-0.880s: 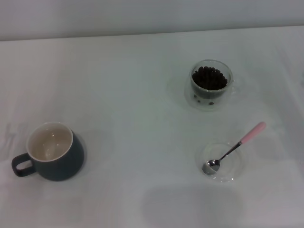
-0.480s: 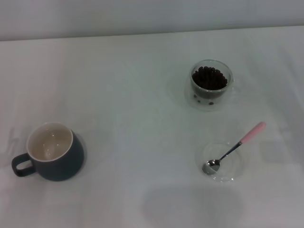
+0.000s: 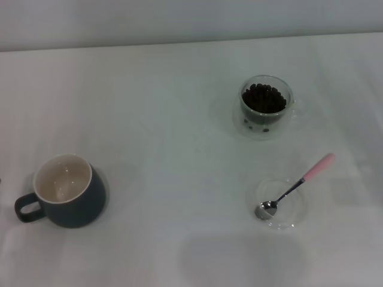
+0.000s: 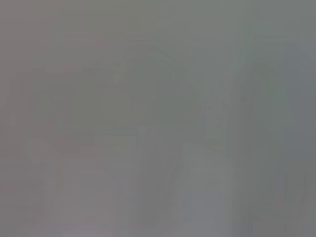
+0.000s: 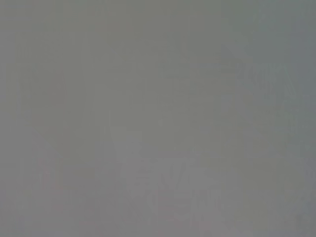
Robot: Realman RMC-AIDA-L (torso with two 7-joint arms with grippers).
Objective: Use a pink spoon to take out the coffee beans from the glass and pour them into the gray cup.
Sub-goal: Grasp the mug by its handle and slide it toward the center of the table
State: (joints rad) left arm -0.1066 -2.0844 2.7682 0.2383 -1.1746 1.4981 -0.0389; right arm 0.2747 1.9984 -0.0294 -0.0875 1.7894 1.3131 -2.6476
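Zero steps done, by my read: neither gripper in view, so can't tell their state. Pink spoon point(image 3: 294, 187) lies untouched, bowl in clear dish point(image 3: 281, 204), near side of the glass point(image 3: 266, 106). Glass holds coffee beans point(image 3: 264, 98); gray cup point(image 3: 64, 191), well left of glass, looks empty. Next: grasp gray cup.

My head camera looks steeply down on the table point(image 3: 179, 119) from above. Both my wrist cameras show only featureless grey, sharing nothing with it.
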